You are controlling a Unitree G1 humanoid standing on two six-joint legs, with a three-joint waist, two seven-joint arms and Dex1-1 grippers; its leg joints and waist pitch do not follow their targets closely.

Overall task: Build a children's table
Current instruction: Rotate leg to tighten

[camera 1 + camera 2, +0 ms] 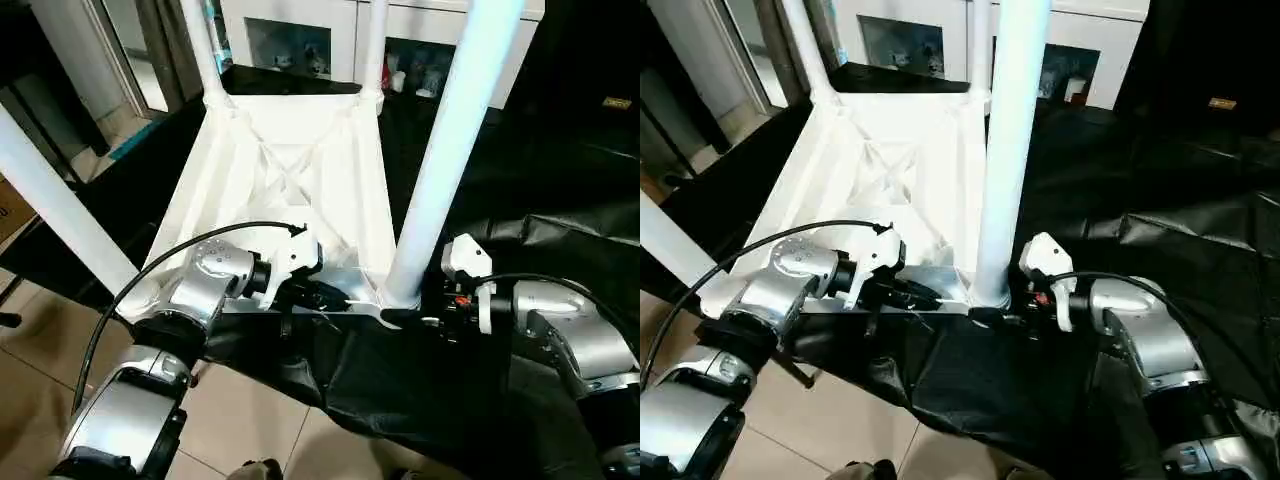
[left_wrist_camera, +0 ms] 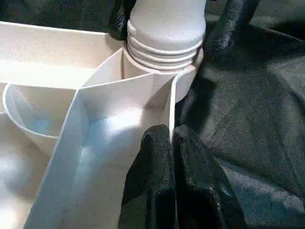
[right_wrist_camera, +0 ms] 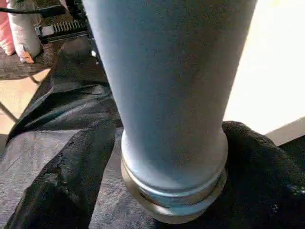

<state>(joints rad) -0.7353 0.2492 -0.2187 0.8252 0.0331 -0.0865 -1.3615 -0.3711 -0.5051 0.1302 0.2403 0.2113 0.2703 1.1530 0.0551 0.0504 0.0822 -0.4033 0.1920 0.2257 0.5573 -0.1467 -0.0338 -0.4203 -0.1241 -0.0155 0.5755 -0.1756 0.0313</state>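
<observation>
- Left gripper [image 2: 171,143] pinches the upturned table top [image 1: 300,160] by its rim, jaws nearly closed, steadying it.
- Right gripper [image 3: 167,152], jaws clasping the leg [image 1: 450,150], seats it in its corner socket [image 2: 164,71].

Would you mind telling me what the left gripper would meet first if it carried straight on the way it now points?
Probably the near-right leg where it screws into the corner socket. The left gripper pinches the thin rim wall of the table top and points along it at that corner, though depth is hard to judge.
</observation>
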